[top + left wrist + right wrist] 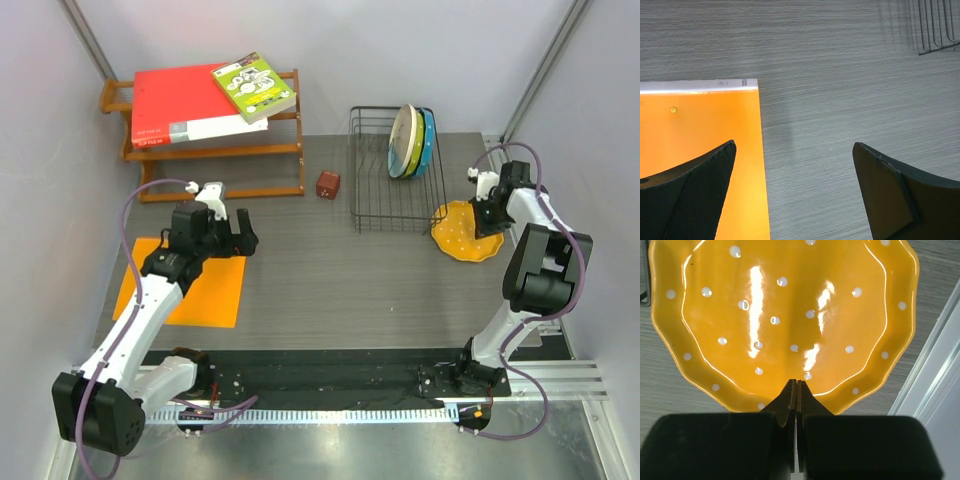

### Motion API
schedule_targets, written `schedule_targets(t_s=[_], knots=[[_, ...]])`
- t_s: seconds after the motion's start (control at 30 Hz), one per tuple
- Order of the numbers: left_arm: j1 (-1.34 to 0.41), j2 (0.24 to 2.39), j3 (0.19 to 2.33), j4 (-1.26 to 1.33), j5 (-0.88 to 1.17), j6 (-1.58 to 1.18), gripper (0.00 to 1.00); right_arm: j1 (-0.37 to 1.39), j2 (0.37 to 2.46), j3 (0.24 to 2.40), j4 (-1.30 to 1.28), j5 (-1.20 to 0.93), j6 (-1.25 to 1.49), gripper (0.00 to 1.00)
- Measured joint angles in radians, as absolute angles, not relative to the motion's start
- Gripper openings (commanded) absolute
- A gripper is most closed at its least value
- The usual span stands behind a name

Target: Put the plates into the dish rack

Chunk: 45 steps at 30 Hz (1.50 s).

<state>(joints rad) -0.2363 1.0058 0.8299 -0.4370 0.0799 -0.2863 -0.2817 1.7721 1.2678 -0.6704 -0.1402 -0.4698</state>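
The jaws of the right gripper [796, 385] are pressed flat together, tips over the near rim of the orange-yellow plate [790, 305]; whether they pinch that rim I cannot tell. This plate sits on the bench [330, 280] just outside the dish rack [375, 195], at about 4 o'clock from it. In the rack's far right corner a cream plate [404, 140] and a blue plate [428, 145] stand on edge. The left gripper [794, 145] has its jaws spread wide and empty above the right edge of the orange mat [700, 130], at 9 o'clock on the bench.
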Motion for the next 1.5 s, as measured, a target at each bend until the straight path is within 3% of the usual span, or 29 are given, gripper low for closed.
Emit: schedule_targets(t_s=[0.5,0.77,1.2,1.5], knots=[[-0.202,1.025,0.813,-0.437,0.081,-0.305,1.00,-0.279,1.755,1.119,-0.642,-0.187,-0.653,0.01],[-0.202,1.028,0.771,-0.417,0.091,-0.327,0.99,-0.226,1.620,0.962,-0.597,-0.166,-0.804,0.01],[-0.191,0.956,0.762,-0.441,0.133,-0.426,0.99,0.044,1.486,0.839,-0.722,-0.134,-0.879,0.01],[-0.161,0.942,0.651,-0.464,0.205,-0.577,0.99,0.355,1.638,0.993,-0.839,-0.209,-0.786,0.02]])
